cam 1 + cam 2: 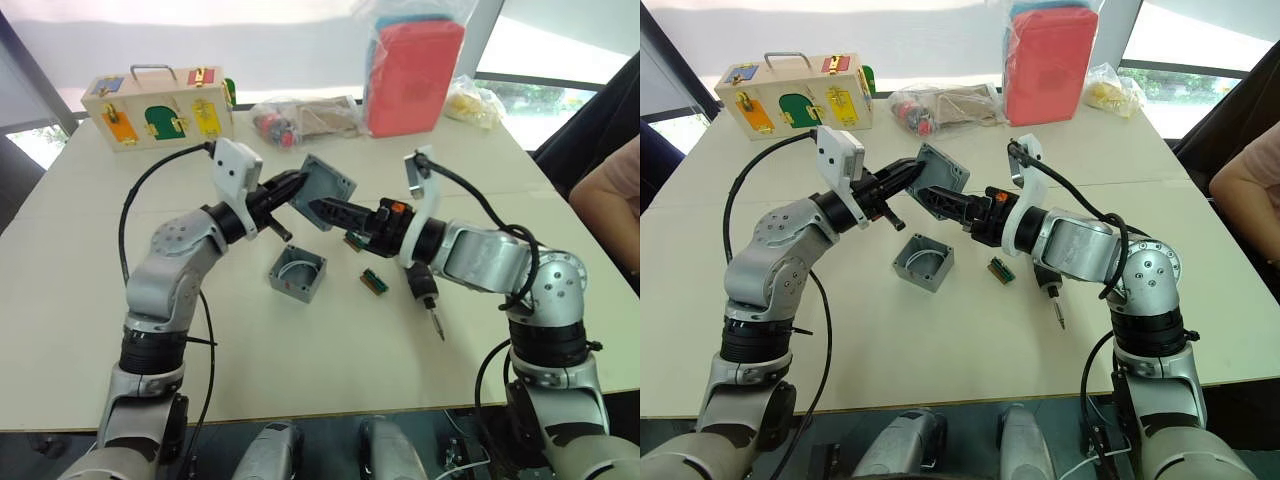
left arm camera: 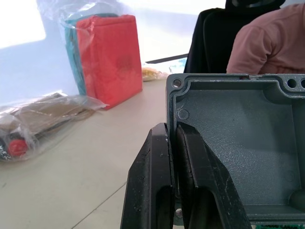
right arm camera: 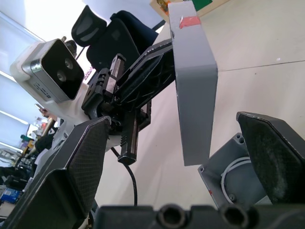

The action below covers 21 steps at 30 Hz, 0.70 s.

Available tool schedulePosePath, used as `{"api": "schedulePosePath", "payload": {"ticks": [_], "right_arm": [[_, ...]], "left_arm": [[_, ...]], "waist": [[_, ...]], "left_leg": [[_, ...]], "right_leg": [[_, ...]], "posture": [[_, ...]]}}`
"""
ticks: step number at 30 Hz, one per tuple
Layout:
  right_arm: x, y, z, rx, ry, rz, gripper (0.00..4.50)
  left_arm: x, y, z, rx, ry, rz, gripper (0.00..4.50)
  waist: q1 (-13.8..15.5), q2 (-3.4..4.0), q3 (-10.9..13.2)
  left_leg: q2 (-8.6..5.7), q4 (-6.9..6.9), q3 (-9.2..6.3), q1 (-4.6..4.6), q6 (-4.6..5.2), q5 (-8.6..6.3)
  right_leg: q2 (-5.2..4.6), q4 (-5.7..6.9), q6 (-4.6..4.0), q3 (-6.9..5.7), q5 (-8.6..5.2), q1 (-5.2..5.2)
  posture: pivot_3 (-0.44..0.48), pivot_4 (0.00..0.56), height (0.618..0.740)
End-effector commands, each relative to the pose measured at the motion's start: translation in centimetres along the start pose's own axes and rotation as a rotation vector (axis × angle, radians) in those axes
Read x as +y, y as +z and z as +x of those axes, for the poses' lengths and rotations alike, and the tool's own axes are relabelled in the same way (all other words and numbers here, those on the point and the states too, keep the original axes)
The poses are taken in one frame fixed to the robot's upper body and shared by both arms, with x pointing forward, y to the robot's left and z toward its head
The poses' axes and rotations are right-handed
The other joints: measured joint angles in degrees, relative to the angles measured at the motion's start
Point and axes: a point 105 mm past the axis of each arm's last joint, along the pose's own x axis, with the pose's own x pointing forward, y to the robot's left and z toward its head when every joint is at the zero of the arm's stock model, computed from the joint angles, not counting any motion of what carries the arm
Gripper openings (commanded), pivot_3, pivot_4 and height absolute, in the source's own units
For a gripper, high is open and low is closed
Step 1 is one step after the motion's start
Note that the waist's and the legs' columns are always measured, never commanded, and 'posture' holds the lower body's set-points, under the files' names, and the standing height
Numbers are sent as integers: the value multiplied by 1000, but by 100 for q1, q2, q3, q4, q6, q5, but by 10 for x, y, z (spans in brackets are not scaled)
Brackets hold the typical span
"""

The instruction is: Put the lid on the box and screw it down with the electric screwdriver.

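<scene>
Bench [image 1: 300, 350] is pretty cluttered along the far edge: a wooden box with coloured doors [image 1: 160, 108], a clear bag of bits with something red in it [image 1: 300, 118], a big red pack in plastic [image 1: 415, 75] and a yellowish bag [image 1: 472, 100] off to the right. A person's arm in a pink sleeve [image 1: 610, 195] pokes in at the right side. None of that sits between the arms, it's all well back.

In the middle, the box [image 1: 297, 273] sits open-side-up on the bench, white wires visible inside. Just right of it lies a small green circuit board piece [image 1: 374, 281], and the electric screwdriver [image 1: 425, 292] lies on the bench under the right forearm, bit pointing toward the near edge.

The lid [image 1: 325, 190] is up in the air above and a bit behind the box, tilted on edge. The left claw [image 1: 290, 190] is pinching one rim of it, fingers [image 2: 190, 176] pressed tight either side of the wall. The right claw [image 1: 325, 208] is spread wide, reaching in from the other side, with the lid sitting between its fingers [image 3: 274, 152] but not touching them as far as I can tell.
</scene>
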Motion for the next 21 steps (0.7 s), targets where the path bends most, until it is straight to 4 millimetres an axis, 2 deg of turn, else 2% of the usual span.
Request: {"api": "schedulePosePath", "payload": {"ticks": [1, 3, 5, 7, 9, 11, 15, 18, 21], "right_arm": [[16, 9, -2, -41, 50, -33, 2850], [17, 9, -2, -42, 53, -33, 2244], [17, 9, -2, -45, 55, -38, 1369], [18, 10, -2, -48, 57, -48, 688], [19, 10, -3, -45, 62, -71, 214], [19, 10, -4, -42, 63, -107, 202], [22, 13, -6, -43, 68, -218, 202], [23, 13, -8, -8, 36, -553, 202], [18, 6, -6, 39, 25, -825, 202]], "left_arm": [[0, 15, 1, -57, 4, 27, 0], [0, 15, 1, -56, 7, 26, 0], [0, 14, 0, -51, 11, 23, 0], [1, 13, 0, -45, 13, 23, 0], [3, 10, -2, -29, 18, 11, 0], [5, 6, -3, 0, 18, -8, 0], [4, 2, -8, 41, -15, -40, 1264], [19, 11, -31, 114, -123, -3, 2471], [20, 21, -49, 179, -250, -3, 3660]], "waist": [[0, 0, 0], [0, 0, 0], [0, 0, 0], [1, 0, 0], [1, 0, 0], [1, 0, 0], [-1, 1, 0], [-32, 6, 3], [-108, 6, 3]], "left_leg": [[0, 0, 0, 0, 0, 0], [0, 0, 0, 0, 0, 0], [0, 0, 0, 0, 0, 0], [0, 0, 0, 0, 0, 0], [0, 0, 0, 0, 0, 0], [0, 0, 0, 0, 0, 0], [0, 0, 0, 0, 1, 0], [2, 0, 2, -3, 2, -1], [8, -3, 4, -14, 1, -1]], "right_leg": [[0, 0, 0, 1, 0, 0], [1, 0, 0, 1, 0, 0], [1, 0, 0, 1, 0, 0], [1, 0, 0, 2, 0, 0], [2, 0, 0, 3, 0, 0], [3, 0, 0, 3, 0, -1], [5, 0, 0, 4, 0, -1], [6, 2, 0, 6, 0, -7], [19, 9, -1, 9, -2, -26]], "posture": [[0, 150, 740], [0, 150, 740], [0, 150, 740], [0, 150, 740], [0, 150, 740], [0, 150, 740], [0, 150, 740], [0, 150, 740], [0, 150, 740]]}}
